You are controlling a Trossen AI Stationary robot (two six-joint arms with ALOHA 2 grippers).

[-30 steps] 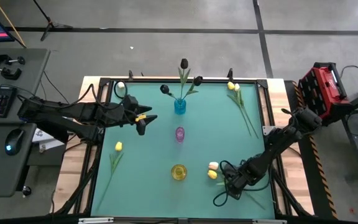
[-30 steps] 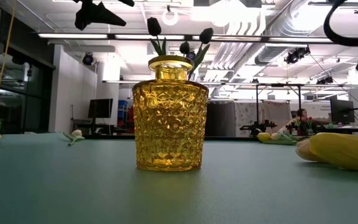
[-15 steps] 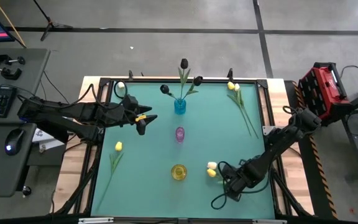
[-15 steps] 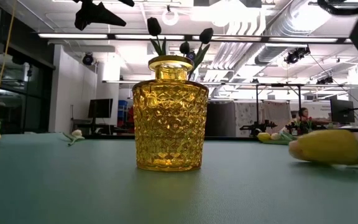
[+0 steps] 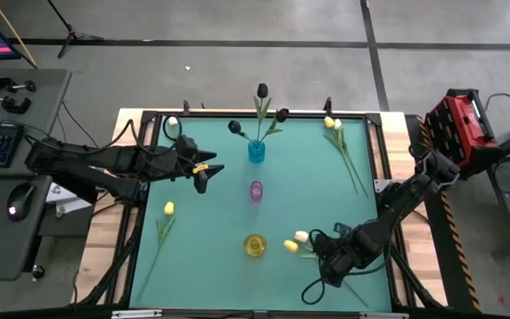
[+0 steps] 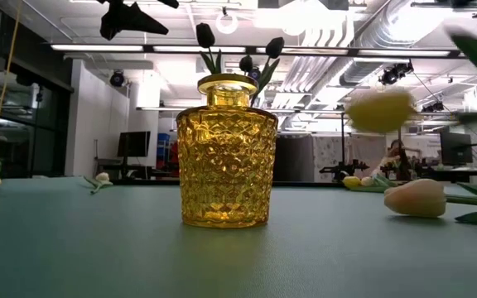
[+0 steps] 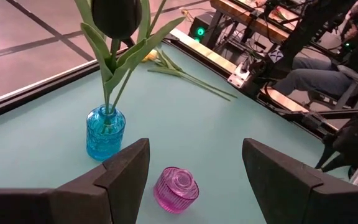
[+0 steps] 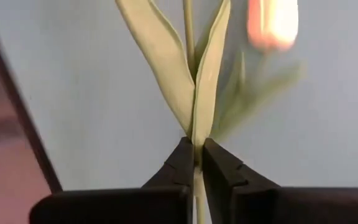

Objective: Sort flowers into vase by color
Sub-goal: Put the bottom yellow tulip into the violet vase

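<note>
My right gripper (image 5: 328, 254) hangs over the near right of the table, shut on the stem of a yellow tulip whose head (image 5: 290, 245) (image 6: 379, 109) is up in the air. A peach tulip (image 6: 416, 199) lies on the table beside it. The yellow vase (image 5: 255, 245) stands just left of them. Behind it stand a pink vase (image 5: 256, 190) and a blue vase (image 5: 256, 151) with black tulips stuck in it. My left gripper (image 5: 204, 173) (image 7: 194, 155) waits open above the table's left, facing the pink and blue vases. My right gripper pinches the yellow tulip's green stem (image 8: 196, 140) between its two fingertips, right where the long leaves branch off. The fingers slant steeply down and lie across the stem. The flower's head end is lifted clear of the table and points toward the yellow vase.
A yellow tulip and a pale one lie at the far right, stems (image 5: 354, 173) running toward the near edge. Another yellow tulip (image 5: 168, 209) lies at the near left. A raised dark frame (image 5: 237, 113) runs round the green table top.
My right gripper has shut on the yellow tulip's stem and gone up. The yellow head, which lay on the table next to the peach one, has risen clear of it and shifted a little toward the yellow vase. The peach tulip stays on the table.
</note>
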